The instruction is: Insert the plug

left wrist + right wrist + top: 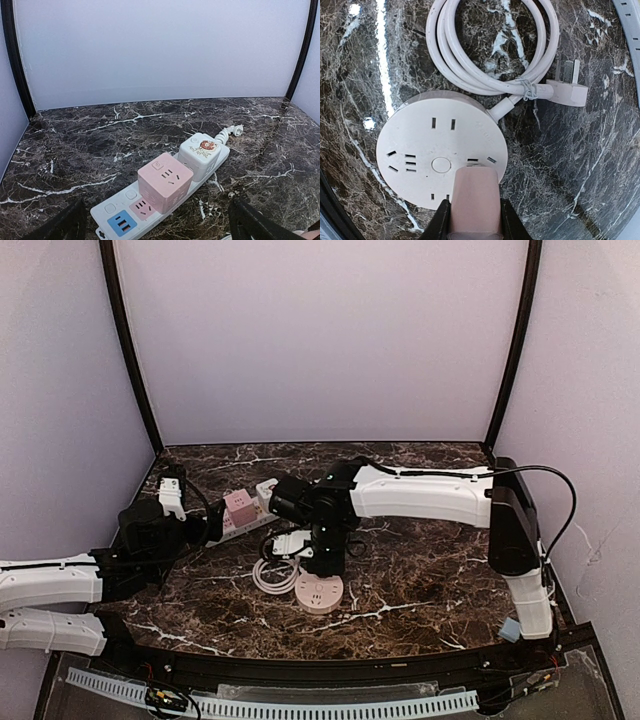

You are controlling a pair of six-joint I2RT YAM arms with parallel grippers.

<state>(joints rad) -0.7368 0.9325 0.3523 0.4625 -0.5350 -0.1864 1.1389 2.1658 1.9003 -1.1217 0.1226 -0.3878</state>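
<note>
Right wrist view: the right jaws are closed on the pink plug (474, 197), which sits over the rim of the round socket (420, 150), just short of its centre button. The pins are hidden, so contact cannot be confirmed. Recommended: square the plug to one slot set, descend straight and press without tilt. The socket lies loose toward the near edge of the desk (420, 580) and may slide. The left jaws stand wide and empty by the power strip (165, 200), toward the left edge.
</note>
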